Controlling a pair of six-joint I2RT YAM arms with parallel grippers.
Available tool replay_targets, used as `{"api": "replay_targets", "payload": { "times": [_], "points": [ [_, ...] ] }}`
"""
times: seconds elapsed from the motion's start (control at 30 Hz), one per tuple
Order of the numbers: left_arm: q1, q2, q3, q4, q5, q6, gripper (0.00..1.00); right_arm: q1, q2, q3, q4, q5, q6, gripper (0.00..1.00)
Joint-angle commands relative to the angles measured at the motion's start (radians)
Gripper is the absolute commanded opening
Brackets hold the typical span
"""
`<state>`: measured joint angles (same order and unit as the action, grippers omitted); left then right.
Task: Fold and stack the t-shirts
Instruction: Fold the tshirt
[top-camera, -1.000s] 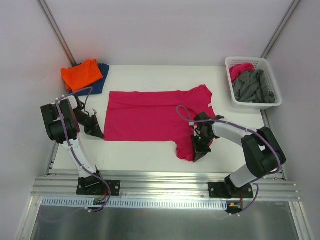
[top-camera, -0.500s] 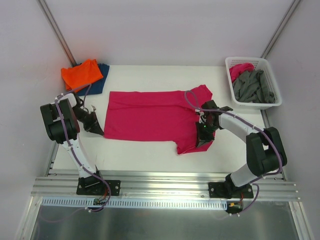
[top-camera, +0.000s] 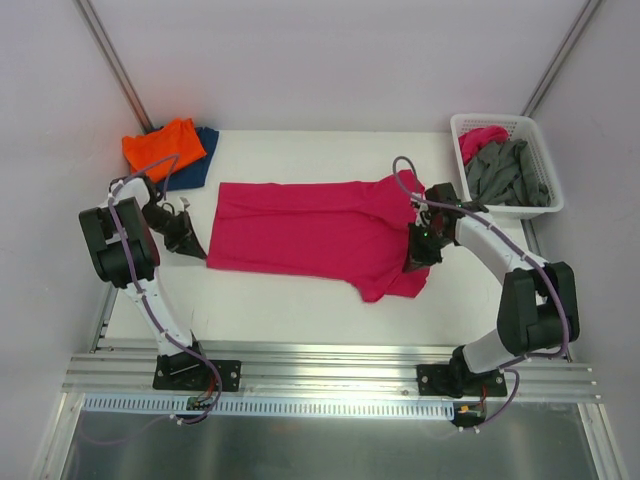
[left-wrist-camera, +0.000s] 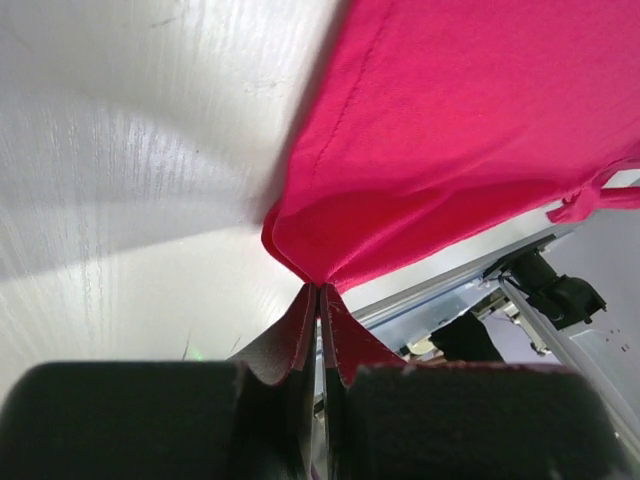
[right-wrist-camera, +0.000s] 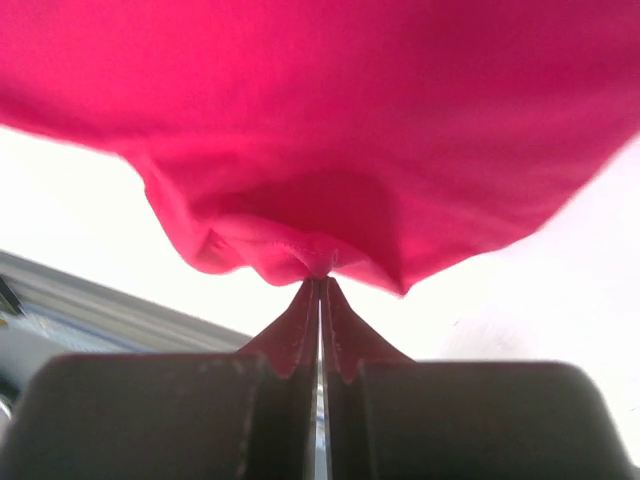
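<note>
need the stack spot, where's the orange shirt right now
In the top view, the orange shirt lies on a dark blue shirt at the far left corner of the table.

A large magenta-pink t-shirt (top-camera: 300, 230) lies spread flat in the middle of the table (top-camera: 290, 300), hem at nine o'clock and one sleeve reaching toward six, pinched at either end by the left end effector (top-camera: 197, 245) and the right end effector (top-camera: 418, 258). A folded orange t-shirt (top-camera: 162, 147) rests on a dark blue t-shirt (top-camera: 200, 166) at ten o'clock. Crumpled grey t-shirts (top-camera: 505, 172) and a pink t-shirt (top-camera: 478, 138) fill the basket (top-camera: 515, 210) at two o'clock.
</note>
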<state>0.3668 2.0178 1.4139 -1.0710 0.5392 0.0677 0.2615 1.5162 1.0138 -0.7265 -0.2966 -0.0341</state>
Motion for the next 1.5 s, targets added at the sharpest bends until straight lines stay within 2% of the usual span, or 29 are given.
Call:
{"api": "replay_targets", "payload": {
  "times": [0.0, 0.2, 0.43, 0.97, 1.27, 1.47],
  "points": [
    [-0.025, -0.036, 0.065, -0.049, 0.019, 0.038, 0.0, -0.053, -0.004, 0.097, -0.007, 0.013, -0.027, 0.0],
    [-0.103, -0.021, 0.141, -0.061, 0.025, 0.058, 0.0, -0.094, -0.004, 0.128, 0.013, 0.007, -0.023, 0.0],
    [-0.17, -0.005, 0.164, -0.063, 0.024, 0.058, 0.0, -0.108, -0.008, 0.129, 0.024, 0.004, -0.02, 0.0],
    [-0.158, 0.016, 0.232, -0.04, -0.038, 0.029, 0.0, -0.108, 0.13, 0.336, 0.025, 0.007, -0.032, 0.0],
    [-0.112, 0.01, 0.23, -0.026, -0.071, 0.017, 0.0, -0.108, 0.153, 0.339, 0.035, 0.022, -0.044, 0.0],
    [-0.106, 0.036, 0.284, -0.021, -0.079, 0.018, 0.0, -0.108, 0.185, 0.371, 0.042, 0.042, -0.059, 0.0]
  ]
}}
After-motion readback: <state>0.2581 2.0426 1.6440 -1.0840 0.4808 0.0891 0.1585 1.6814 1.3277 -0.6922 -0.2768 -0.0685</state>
